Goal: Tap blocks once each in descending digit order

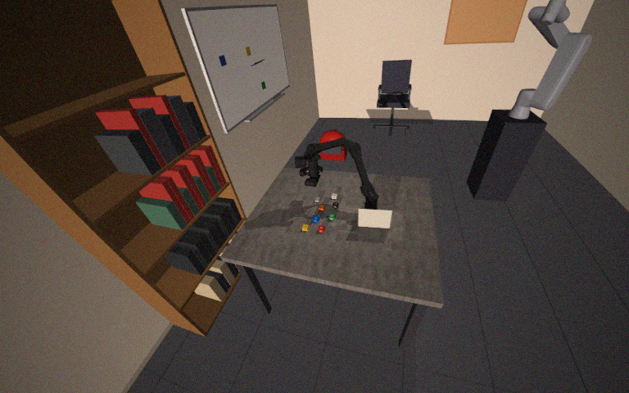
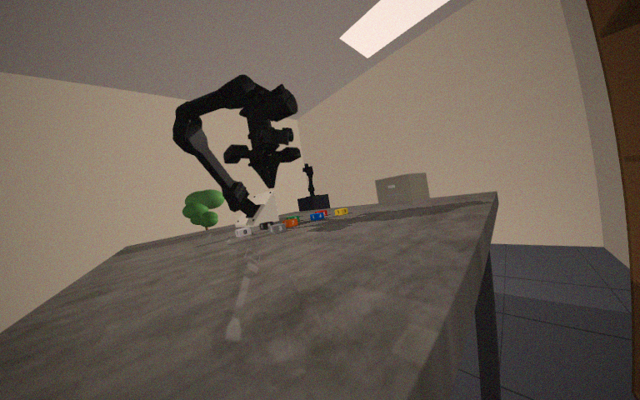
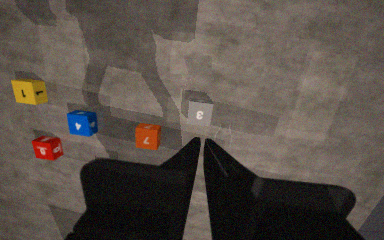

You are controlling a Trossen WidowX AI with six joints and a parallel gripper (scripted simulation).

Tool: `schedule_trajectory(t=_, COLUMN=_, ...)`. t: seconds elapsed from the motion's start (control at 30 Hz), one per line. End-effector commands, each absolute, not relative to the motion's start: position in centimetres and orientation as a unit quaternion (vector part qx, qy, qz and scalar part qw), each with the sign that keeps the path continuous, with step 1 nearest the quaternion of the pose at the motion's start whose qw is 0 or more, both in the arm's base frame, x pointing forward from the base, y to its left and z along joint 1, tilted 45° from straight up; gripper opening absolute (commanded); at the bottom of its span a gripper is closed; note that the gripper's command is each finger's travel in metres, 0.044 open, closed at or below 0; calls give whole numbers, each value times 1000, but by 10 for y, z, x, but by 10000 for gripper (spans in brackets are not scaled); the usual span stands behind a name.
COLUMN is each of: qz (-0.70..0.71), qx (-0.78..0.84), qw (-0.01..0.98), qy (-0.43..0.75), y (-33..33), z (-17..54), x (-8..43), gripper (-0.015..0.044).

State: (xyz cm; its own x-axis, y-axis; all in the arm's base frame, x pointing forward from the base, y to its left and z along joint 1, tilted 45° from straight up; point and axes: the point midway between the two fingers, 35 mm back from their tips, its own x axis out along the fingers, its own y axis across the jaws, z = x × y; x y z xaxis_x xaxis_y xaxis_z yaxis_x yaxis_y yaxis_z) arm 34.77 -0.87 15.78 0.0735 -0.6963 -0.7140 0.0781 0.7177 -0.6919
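Observation:
My gripper [image 1: 310, 184] [image 2: 272, 187] [image 3: 201, 143] is shut and empty, well above the table. In the wrist view its tips point just below the grey block [image 1: 317, 200] [image 2: 277, 227] [image 3: 200, 113], digit 3. An orange block [image 1: 321, 207] [image 3: 148, 137] shows 7, a blue block [image 1: 315, 219] [image 3: 82, 123] 4, and a yellow block [image 1: 305, 228] [image 3: 29, 92] 1. A red block [image 1: 321, 229] [image 3: 47, 148] shows a digit I cannot read surely as 6 or 9. A white block [image 1: 334, 196] [image 2: 243, 232] seems to show 0. The digits of the black block [image 1: 335, 205] and green block [image 1: 332, 216] are unreadable.
A white panel [image 1: 374, 219] stands beside the arm's base on the table [image 1: 408, 259]. A bookcase [image 1: 176, 305] stands past the table's left side. A second, grey arm [image 1: 563, 69] stands on a dark pedestal on the right, away from the table.

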Motion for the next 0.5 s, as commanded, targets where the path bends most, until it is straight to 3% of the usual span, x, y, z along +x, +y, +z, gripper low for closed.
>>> schedule_trajectory(t=0.0, qz=-288, qx=-250, qw=681, qy=626, y=-47, z=128, x=347, gripper=20)
schedule_trajectory(t=0.47, qz=-289, qx=-253, qw=679, qy=625, y=-68, z=108, x=346, gripper=20)
